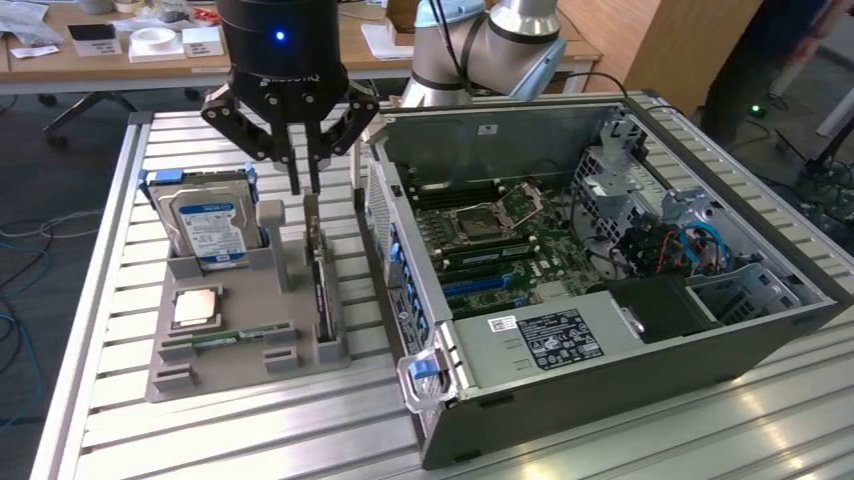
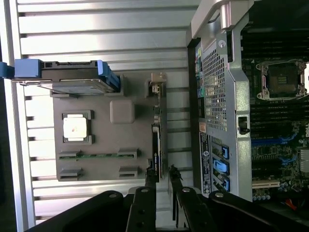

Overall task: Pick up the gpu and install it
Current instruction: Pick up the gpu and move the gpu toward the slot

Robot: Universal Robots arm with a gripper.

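Your tool (image 1: 304, 188) hangs over the thin, dark-edged gpu (image 1: 320, 290), tips just above the card's upper end. Its black fingers (image 1: 292, 180) stand a narrow gap apart and clamp nothing. In the wrist view the gap lines up roughly with the card (image 2: 157, 145). I cannot tell whether a tip touches it.

The gpu stands edge-on in a slot of the grey moulded plastic holder (image 1: 227, 375) on the ribbed aluminium surface (image 1: 120, 400), just beside the rear wall of the open black-and-grey computer case (image 1: 400, 250).

Risks, as I judge them:
- The gap is tight. If you're slightly off, a tip lands on the card's top edge instead of straddling it.
- You'd be gripping at one end only, so the card could tilt, bind in its slot and drag the holder.
- The case wall is close, so the outer finger may clip it.
- The boxy silver hard drive with a blue-white label (image 1: 207, 225) stands near on the other side, so watch the linkage.
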